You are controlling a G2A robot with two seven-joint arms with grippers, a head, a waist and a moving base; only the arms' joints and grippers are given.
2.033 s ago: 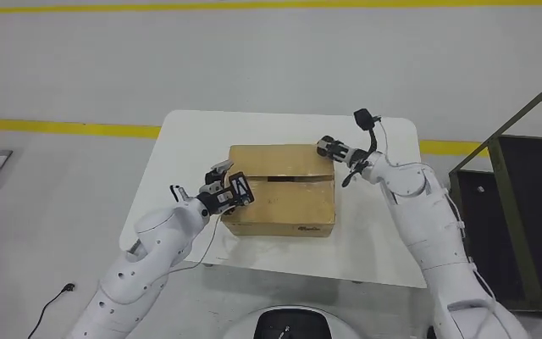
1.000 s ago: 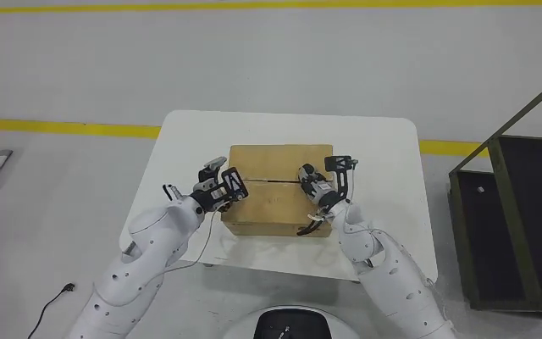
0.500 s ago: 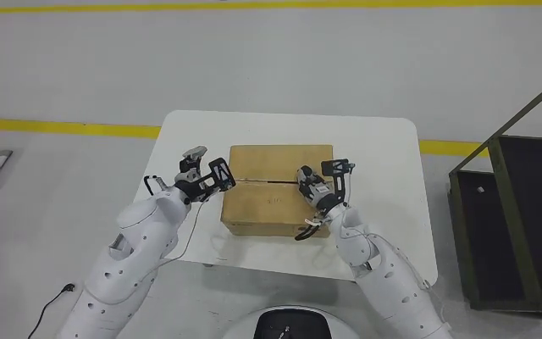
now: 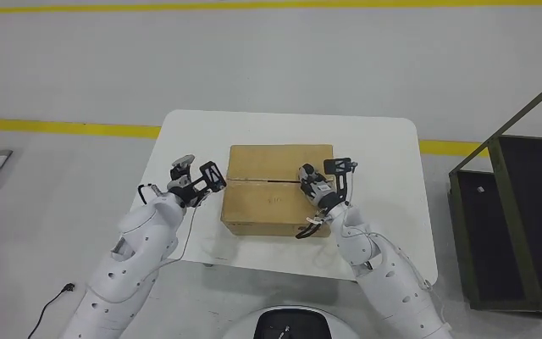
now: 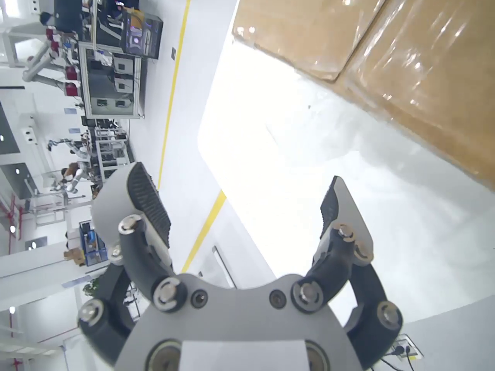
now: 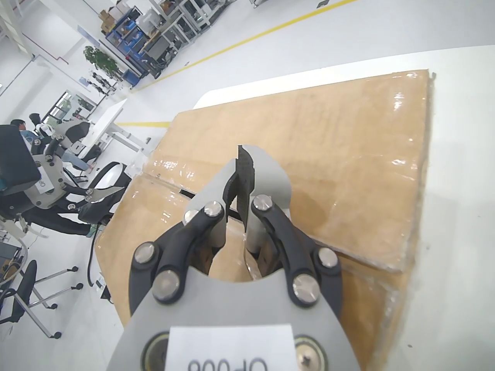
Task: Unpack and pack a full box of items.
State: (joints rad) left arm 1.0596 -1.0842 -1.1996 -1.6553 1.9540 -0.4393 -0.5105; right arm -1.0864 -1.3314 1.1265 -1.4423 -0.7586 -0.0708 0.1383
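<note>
Beside the box (image 4: 269,188), left gripper (image 5: 236,194) has backed away, spread empty; right gripper (image 6: 243,165) closed.

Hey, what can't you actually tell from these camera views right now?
- Contents of the box: hidden in every view, since it is closed.
- Whether the right gripper touches the seam: its own shut jaws cover the spot in the right wrist view; too small in the top view.
- Much of the box, left wrist view: cut off by the edge.
</note>
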